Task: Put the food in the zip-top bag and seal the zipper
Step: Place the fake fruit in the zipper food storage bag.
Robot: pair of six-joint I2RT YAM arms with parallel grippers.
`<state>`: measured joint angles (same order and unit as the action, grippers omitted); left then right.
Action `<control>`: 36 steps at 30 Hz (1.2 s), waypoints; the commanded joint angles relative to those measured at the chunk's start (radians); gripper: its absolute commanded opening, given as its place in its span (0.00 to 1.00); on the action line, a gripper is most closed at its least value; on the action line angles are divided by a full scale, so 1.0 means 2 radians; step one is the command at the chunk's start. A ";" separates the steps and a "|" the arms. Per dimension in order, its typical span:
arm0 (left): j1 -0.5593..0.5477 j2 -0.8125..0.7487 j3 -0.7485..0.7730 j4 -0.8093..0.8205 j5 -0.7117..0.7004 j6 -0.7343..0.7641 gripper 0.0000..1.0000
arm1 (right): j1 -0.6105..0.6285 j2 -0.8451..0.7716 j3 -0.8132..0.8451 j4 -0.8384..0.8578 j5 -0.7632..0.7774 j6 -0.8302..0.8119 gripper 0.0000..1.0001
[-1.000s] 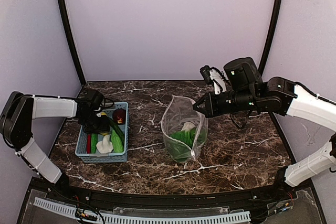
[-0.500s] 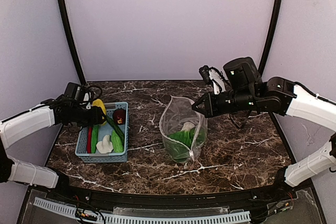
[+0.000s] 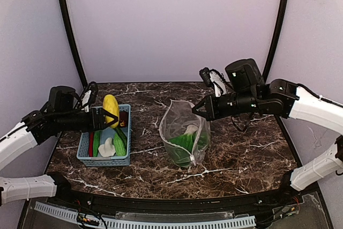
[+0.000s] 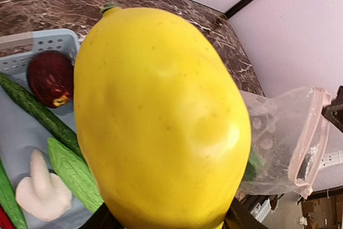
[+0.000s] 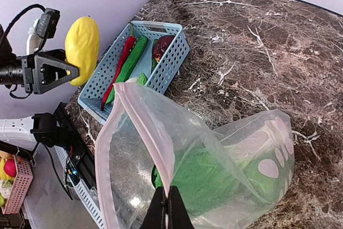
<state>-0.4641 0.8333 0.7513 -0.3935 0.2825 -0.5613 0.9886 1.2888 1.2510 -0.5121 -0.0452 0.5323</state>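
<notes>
My left gripper (image 3: 105,116) is shut on the yellow oval piece (image 3: 110,109), held up above the light blue basket's (image 3: 104,160) far side; it fills the left wrist view (image 4: 161,122). In the basket lie a dark red fruit (image 4: 49,78), green long pieces (image 4: 40,113), a white piece (image 4: 43,191) and a red chilli (image 5: 120,68). My right gripper (image 5: 167,207) is shut on the pale zipper strip (image 5: 147,132) of the clear zip-top bag (image 3: 185,132), holding its mouth open toward the left. A green leafy bunch (image 3: 185,142) and a white piece (image 3: 191,129) lie inside the bag.
The dark marble table (image 3: 236,148) is walled by pale panels with black posts at the back corners. A black cable (image 3: 244,124) lies behind the right arm. The table's front edge has a metal rail (image 3: 161,221).
My left gripper has lifted the yellow piece out of the basket and raised it, drifting right toward the bag. My right gripper has shifted slightly left with the bag mouth.
</notes>
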 commanded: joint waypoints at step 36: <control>-0.326 0.246 0.219 0.062 -0.042 -0.099 0.49 | 0.004 -0.010 0.004 0.027 -0.003 -0.014 0.00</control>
<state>-1.1107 1.3155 1.1763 -0.2047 0.2276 -0.7486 0.9886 1.2957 1.2510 -0.4969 -0.0551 0.5133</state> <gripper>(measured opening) 0.547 0.006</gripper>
